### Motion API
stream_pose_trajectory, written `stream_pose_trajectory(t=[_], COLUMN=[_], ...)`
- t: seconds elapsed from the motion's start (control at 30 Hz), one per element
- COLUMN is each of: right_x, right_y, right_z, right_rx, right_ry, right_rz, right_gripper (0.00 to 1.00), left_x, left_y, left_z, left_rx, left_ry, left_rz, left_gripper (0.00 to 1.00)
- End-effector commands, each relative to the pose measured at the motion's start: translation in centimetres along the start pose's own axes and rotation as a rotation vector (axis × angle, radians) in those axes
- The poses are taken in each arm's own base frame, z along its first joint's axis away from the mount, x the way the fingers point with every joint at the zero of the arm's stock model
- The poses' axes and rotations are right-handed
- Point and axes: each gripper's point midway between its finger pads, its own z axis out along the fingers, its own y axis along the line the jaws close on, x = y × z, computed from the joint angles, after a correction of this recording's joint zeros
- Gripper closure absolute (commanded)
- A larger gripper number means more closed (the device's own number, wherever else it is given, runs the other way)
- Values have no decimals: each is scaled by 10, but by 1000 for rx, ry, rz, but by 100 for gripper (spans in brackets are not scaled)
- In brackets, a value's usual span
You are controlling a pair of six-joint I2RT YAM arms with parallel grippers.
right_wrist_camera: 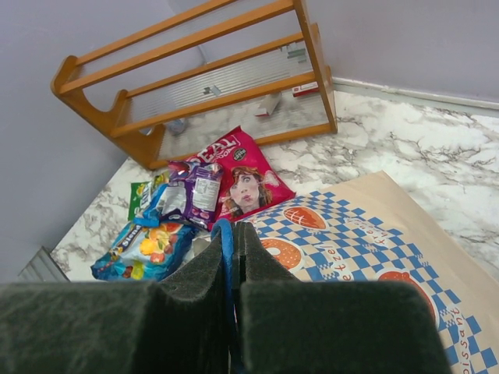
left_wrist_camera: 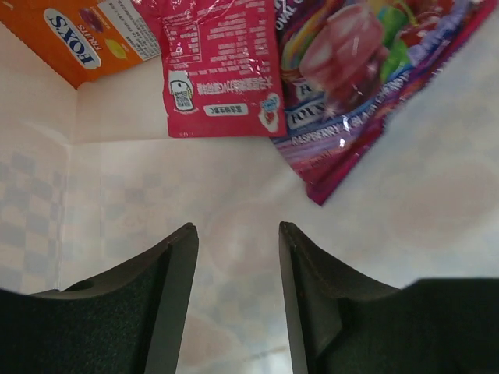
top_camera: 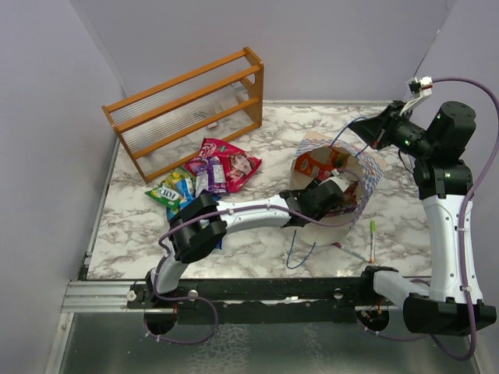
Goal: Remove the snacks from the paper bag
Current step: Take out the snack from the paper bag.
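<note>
the left gripper is down inside the paper bag. its two black fingers stand partly apart with nothing between them, only the bag's pale inner paper below. just ahead of the fingertips, not touching them, three snacks lie in the bag: a red packet in the middle, a magenta packet printed with fruit against one edge of it, and an orange packet off in the corner on the other side.

the right gripper is pinched tight on the blue cord handle, holding it above the far side of the bag. the cord is the only thing between its pads.

the bag sits on the marble desk between the two arms, its mouth open and the left arm reaching into it.

other snacks lie in a loose pile on the desk, to the left of the bag and apart from it: a pink packet, a purple one, a blue one and a green-and-yellow one. behind that pile stands a wooden rack. near the front of the bag lie a green pen and a pink pen.
</note>
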Motion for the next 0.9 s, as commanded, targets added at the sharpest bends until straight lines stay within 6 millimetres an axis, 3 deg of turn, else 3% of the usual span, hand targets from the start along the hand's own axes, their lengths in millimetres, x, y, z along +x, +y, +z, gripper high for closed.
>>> stream_pose_trajectory(t=[0.0,0.37,0.73,0.87], right_x=[-11,-13,-15,-16], right_y=[13,15,17,18], right_z=[-7,-6,-5,-6], right_rx=[-31,-43,-54,-54], right_ry=[-31,-31,-30,-30], right_rz=[-29,-24,-21,-23], right_gripper=[99,99,99,99], left_x=[-13,-29,-30,-25], left_y=[7,-1,25,40], left_z=[23,68,103,113], left_rx=[37,15,-153,-249], left_ry=[-10,-13,-48,-28], left_rz=[-31,-38,25,111], left_gripper=[49,31,30,42])
